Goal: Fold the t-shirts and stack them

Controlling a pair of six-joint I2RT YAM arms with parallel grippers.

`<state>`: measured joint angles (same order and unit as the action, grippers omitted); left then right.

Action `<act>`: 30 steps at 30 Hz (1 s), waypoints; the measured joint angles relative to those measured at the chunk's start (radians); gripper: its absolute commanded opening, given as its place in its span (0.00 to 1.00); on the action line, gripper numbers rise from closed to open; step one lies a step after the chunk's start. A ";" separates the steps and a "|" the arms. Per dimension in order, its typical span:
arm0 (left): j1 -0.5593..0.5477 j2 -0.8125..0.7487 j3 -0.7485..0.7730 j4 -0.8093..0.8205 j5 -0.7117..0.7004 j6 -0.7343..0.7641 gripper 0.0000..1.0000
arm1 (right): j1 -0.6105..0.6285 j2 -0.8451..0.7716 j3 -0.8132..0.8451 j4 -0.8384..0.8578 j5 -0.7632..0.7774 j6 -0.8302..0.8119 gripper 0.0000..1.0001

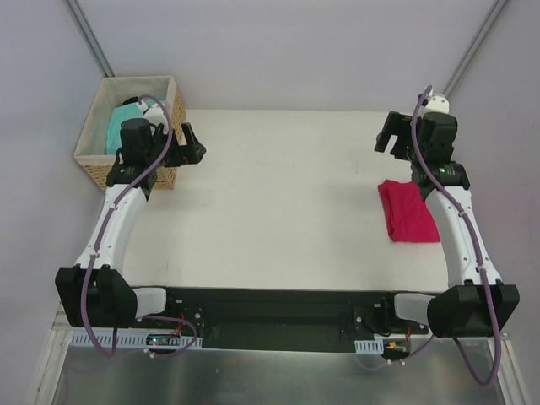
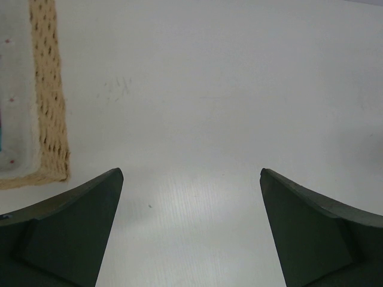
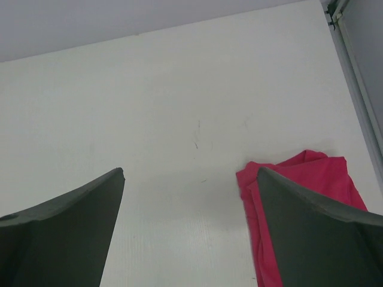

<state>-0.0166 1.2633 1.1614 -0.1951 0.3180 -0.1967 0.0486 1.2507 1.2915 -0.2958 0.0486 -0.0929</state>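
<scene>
White table (image 1: 287, 194) fills the view, with a wicker basket (image 1: 91, 157) at its far-left corner. Over on the right side lies the pink shirt (image 1: 407, 213), folded into a compact oblong, flat on the table. Its long axis runs from near edge to far edge, leaning a little, with the broader end toward the arm bases and the narrower end pointing away. The right arm (image 1: 456, 228) crosses over its outer edge. The right pincer (image 1: 386, 135) hangs beyond that far end, well clear of the cloth, jaws spread wide with nothing between them; from its own camera the shirt sits low and to the right, partly behind one finger. The turquoise shirt (image 1: 118, 128) is bunched inside the basket, too crumpled to tell which way it points. The left pincer (image 1: 191, 145) hovers just beside the basket over bare table, jaws apart and empty
</scene>
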 measured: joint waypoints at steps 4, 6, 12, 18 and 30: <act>0.061 -0.029 -0.065 0.024 -0.023 0.000 0.99 | -0.013 0.029 -0.030 -0.048 0.009 -0.002 0.96; 0.085 -0.049 -0.076 0.033 -0.048 -0.001 0.99 | -0.017 0.057 -0.029 -0.072 0.006 -0.002 0.96; 0.097 -0.141 -0.088 0.068 -0.077 0.002 0.99 | -0.019 0.127 0.071 -0.174 -0.013 -0.015 0.96; 0.097 -0.220 -0.154 0.079 -0.102 0.003 0.99 | -0.019 0.131 0.097 -0.193 -0.032 -0.021 0.96; 0.097 -0.246 -0.203 0.080 -0.129 0.047 0.99 | -0.020 0.105 0.034 -0.147 -0.071 -0.025 0.96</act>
<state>0.0803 1.0172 0.9585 -0.1146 0.1890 -0.1501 0.0288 1.3560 1.3251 -0.4431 -0.0227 -0.1181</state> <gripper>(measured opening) 0.991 0.966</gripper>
